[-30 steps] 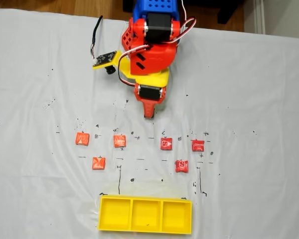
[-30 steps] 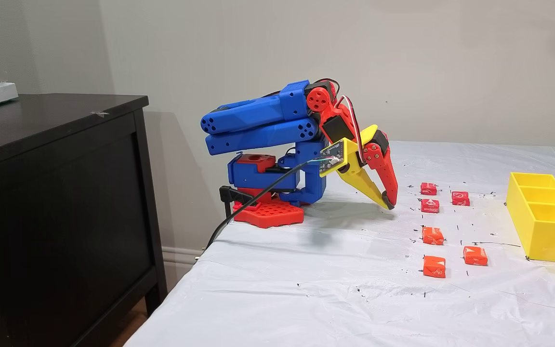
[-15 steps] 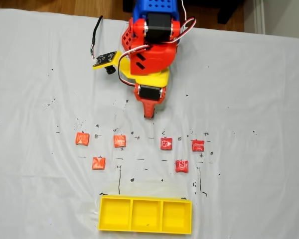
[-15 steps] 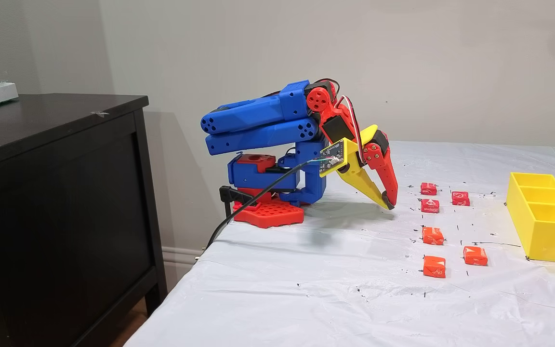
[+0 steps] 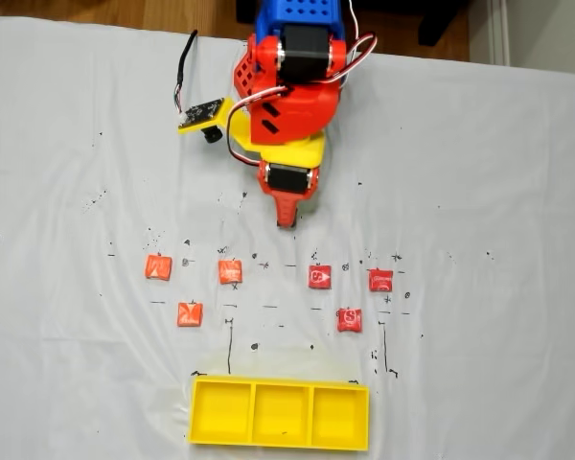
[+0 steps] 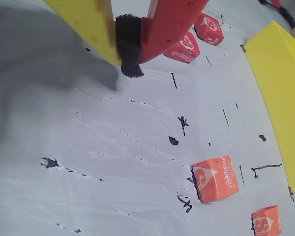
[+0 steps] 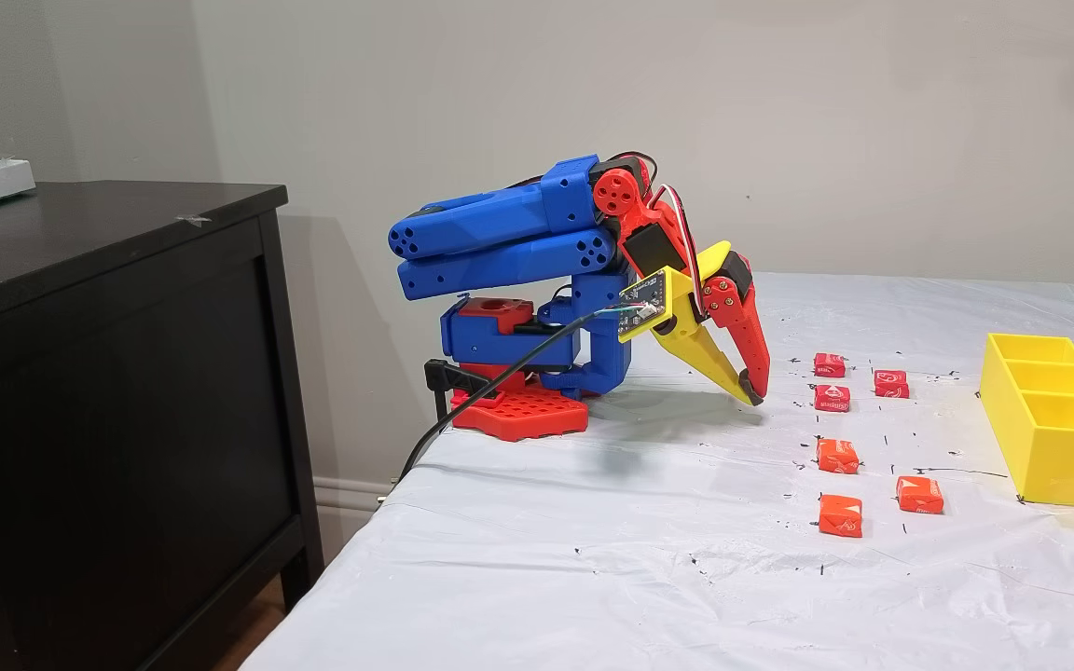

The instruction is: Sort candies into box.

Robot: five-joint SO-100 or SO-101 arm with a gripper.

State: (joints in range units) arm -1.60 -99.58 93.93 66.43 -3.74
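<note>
Orange and red candies sit loose on the white-covered table [image 5: 479, 172], none in the box [image 5: 280, 414] yet. Three orange candies [image 5: 230, 271] on the left side of the top-down fixed view: two in an upper row, one lower between them & slightly left. Three red candies [image 5: 319, 277] w/ white marks on the right: two in the upper row, third lower between them. All small flat squares in crinkled wrappers, well apart from each other. In wrist view one orange candy [image 6: 215, 179] shows a white triangle logo + lettering; a red one [image 6: 183, 48] lies just behind the claw tips. Box is a low bright yellow tray, 3 square compartments in a row, at the bottom edge of the top-down view, bare inside. Claw [image 7: 750, 395] has one yellow finger & one red finger, tips pressed together on the black pad, gripping nothing, hanging just above the cloth short of the candy rows. Arm is folded back, blue & red. Black ink marks dot the cloth around the candies.
</note>
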